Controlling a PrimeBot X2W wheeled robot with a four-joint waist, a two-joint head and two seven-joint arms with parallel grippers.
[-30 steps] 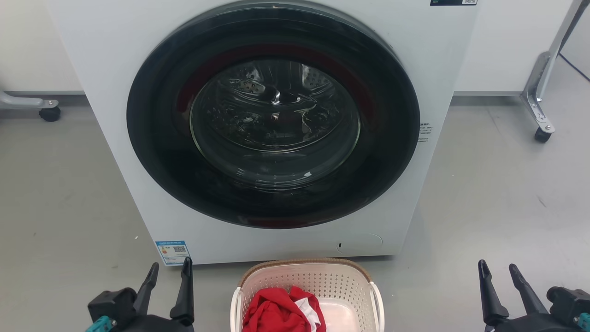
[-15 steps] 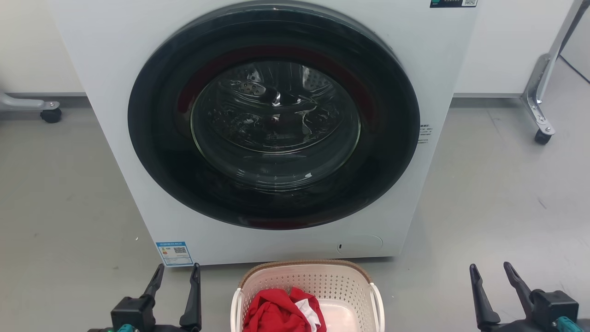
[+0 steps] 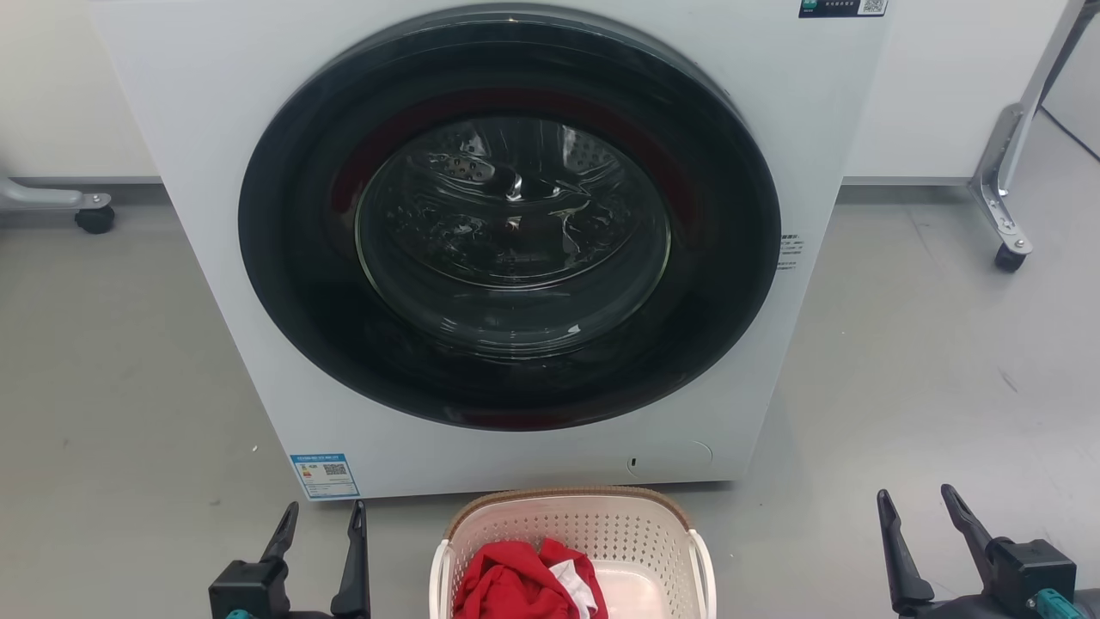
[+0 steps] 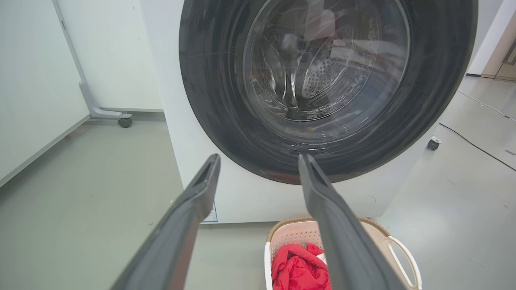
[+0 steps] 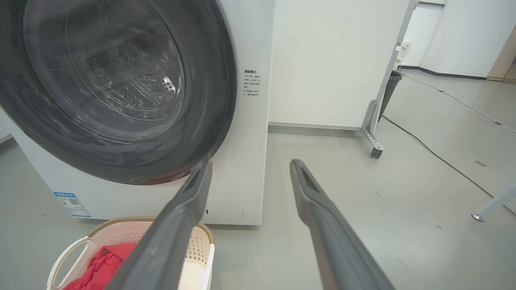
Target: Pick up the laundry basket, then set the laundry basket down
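Sitting on the grey floor [image 3: 112, 387], right in front of the big white front-loading washing machine [image 3: 198, 129], is the cream-white perforated plastic laundry basket with the brown woven-look rim [image 3: 593, 526]. It's pretty much centred at the bottom of the head view and just short of the washer's base, though I can't tell if the two actually touch. A crumpled red garment with a bit of white [image 3: 507, 585] lies in its left half, and there's a white handle on each side. The washer's round black-rimmed glass door [image 3: 292, 258] is closed, with the shiny drum visible behind the glass. The left gripper [image 3: 325, 516] is off to the basket's left, just below the little blue label sticker [image 3: 325, 475] on the washer's lower corner, its two dark fingers spread apart with nothing between them. The right gripper [image 3: 915, 507] is well out to the basket's right over bare floor, fingers also spread and empty. Neither touches the basket, and the left one is nearer. In the left wrist view the basket sits low, partly behind one finger. A metal leg on a small black caster [image 3: 1001, 189] stands at the far right.
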